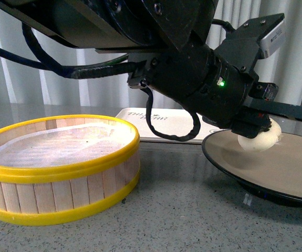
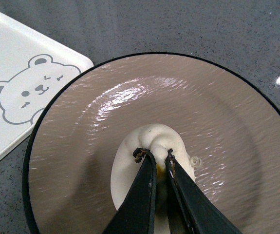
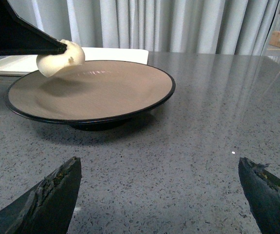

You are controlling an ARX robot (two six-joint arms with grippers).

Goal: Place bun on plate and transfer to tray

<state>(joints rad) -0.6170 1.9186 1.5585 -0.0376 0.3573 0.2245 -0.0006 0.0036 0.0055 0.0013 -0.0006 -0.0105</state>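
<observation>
1. The bun (image 2: 149,146) hangs over the plate (image 2: 217,122), pinched at its pleated top by the left gripper (image 2: 154,156). Its thin fingers are pressed close on the twist, which probably spares the soft body from squashing.
2. From the right wrist view, the bun sits over the side of the plate nearer the tray (image 3: 115,53), with a shadow under it. Whether it touches the plate I cannot tell.
3. The left arm stretches across above the yellow-rimmed steamer basket (image 1: 61,173), with its fingers meeting the bun at a shallow slant.
4. The right gripper (image 3: 159,163) sits low over the grey table (image 3: 188,126), its jaws spread wide and holding nothing. It faces the plate, likely staged to take the rim.
5. The tray lies just beside the plate, so the carry looks short.
</observation>
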